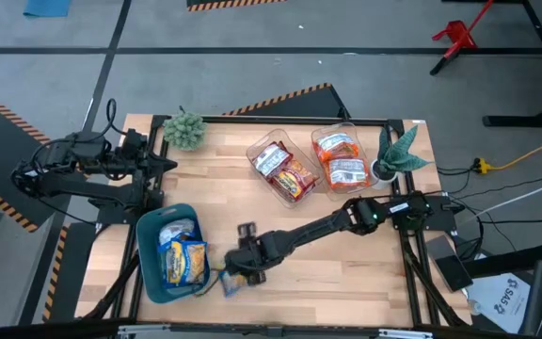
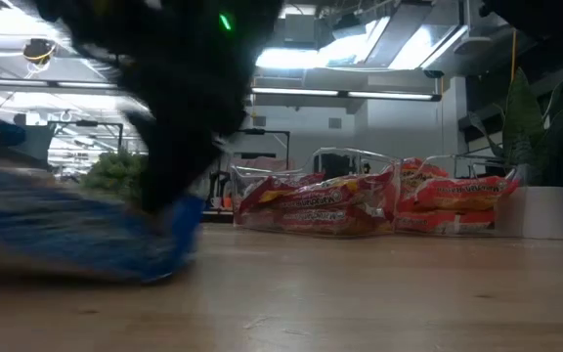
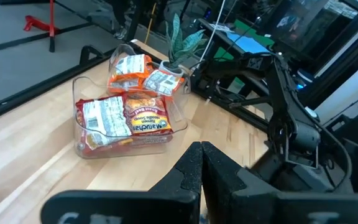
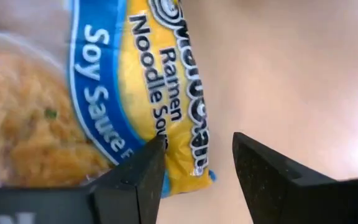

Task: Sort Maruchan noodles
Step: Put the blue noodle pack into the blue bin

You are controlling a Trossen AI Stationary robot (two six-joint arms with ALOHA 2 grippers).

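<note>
right pincer (image 4: 194, 171) spread, seemingly above blue-yellow packet (image 4: 148, 93)

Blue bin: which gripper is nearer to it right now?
Right. The right gripper is moving just above the table just beside the blue bin, over a soy sauce packet. The left gripper is parked at the table's far left edge, beyond the bin.

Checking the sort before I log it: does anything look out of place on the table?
Yes. One blue-and-yellow packet lies on the bare wood just outside the blue bin, while its like sit inside. The right pincer is open right over it. The two clear trays look orderly; the left pincer is shut and waits aside.
</note>
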